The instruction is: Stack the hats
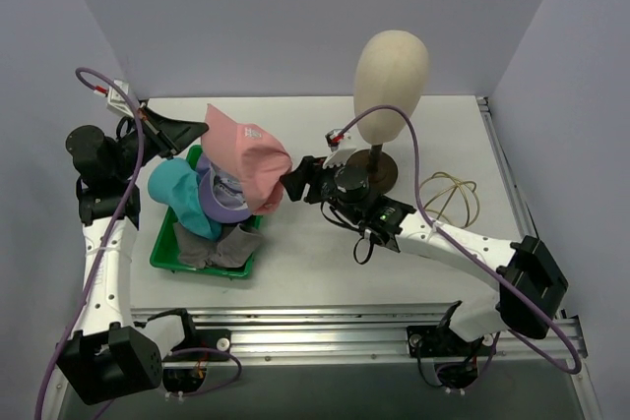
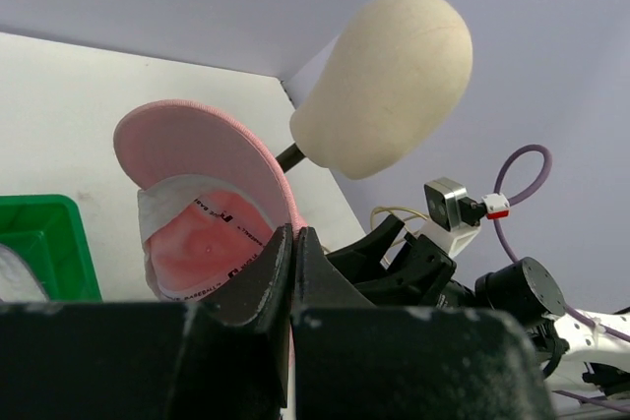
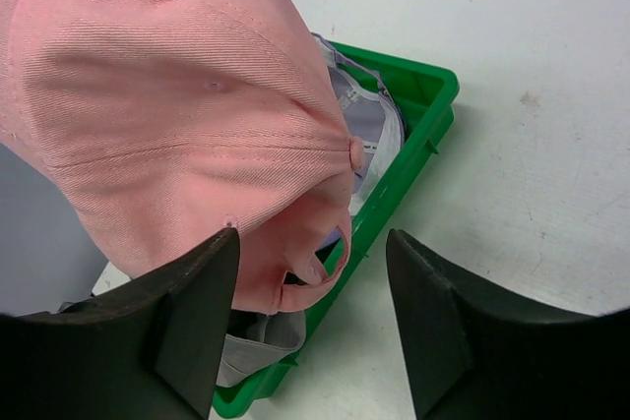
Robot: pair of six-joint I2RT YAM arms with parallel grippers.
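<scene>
So the right fingers (image 3: 192, 312) are apart, straddling the pink cap's (image 3: 187, 115) strap gap. The left fingers (image 2: 261, 277) are pinched on its edge, holding it over the tray (image 3: 413, 135) of hats (image 1: 202, 209). It looks light and floppy, so grab the edge. There's open tabletop (image 1: 325, 263) to the right, but mind the head (image 1: 391, 81) behind.

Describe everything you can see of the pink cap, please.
The pink cap is a soft, cotton-looking baseball cap with a white embroidered logo, a top button, stitched eyelets and a curved brim. It is held tilted in the air above the green tray. The left gripper is shut on its edge near the brim. The right gripper has its fingers open on either side of the back opening; contact there is unclear.
</scene>
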